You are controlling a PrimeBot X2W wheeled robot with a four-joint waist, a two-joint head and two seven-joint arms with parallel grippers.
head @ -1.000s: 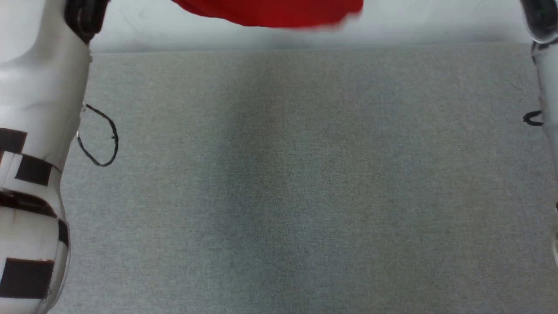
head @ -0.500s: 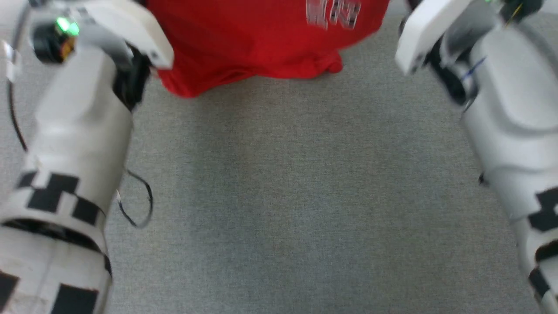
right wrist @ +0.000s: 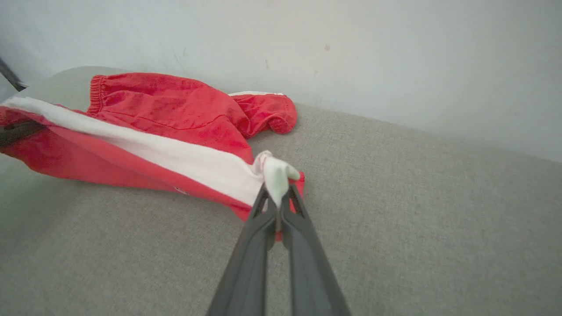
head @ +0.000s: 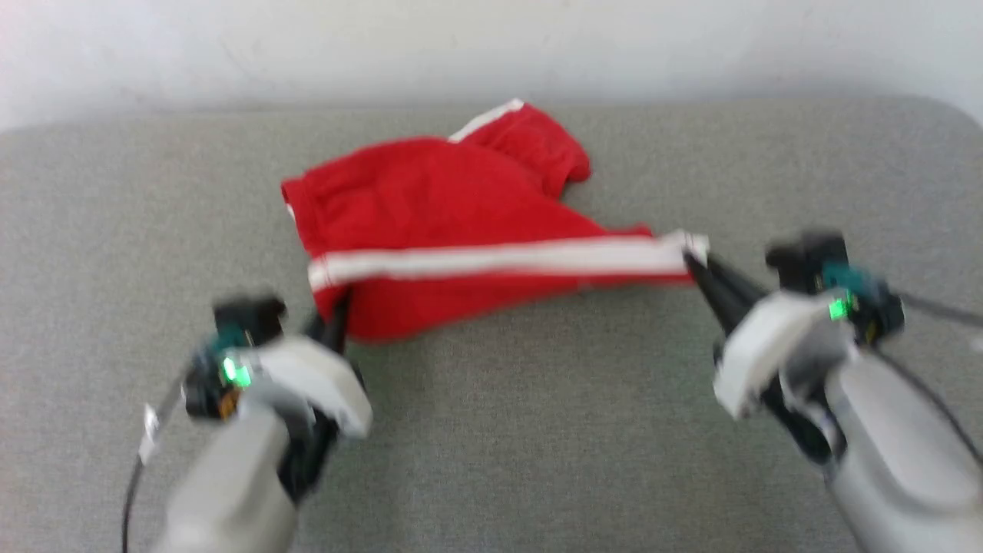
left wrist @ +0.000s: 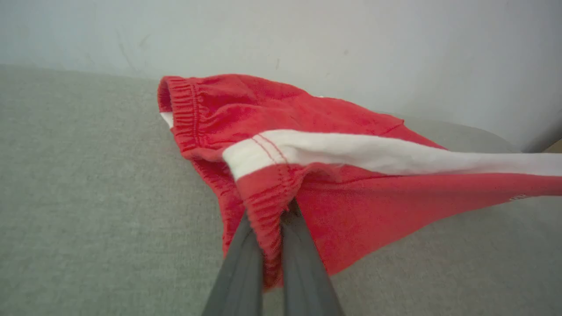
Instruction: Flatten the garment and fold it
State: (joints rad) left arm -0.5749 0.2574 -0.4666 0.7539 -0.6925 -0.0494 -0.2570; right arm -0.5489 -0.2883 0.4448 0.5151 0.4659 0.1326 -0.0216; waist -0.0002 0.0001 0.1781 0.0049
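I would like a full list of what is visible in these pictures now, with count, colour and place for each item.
garment: one, red with a white stripe, partly lying on the surface, held at two ends
surface: one, grey fabric, under the garment
wall: one, white, behind the surface
left gripper: one, dark, shut on the garment's waistband end
right gripper: one, dark, shut on the stripe's other end
forearms: two, pale, lower corners of the head view

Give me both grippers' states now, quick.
Left gripper: shut on the garment, at the waistband.
Right gripper: shut on the garment, at the striped corner.
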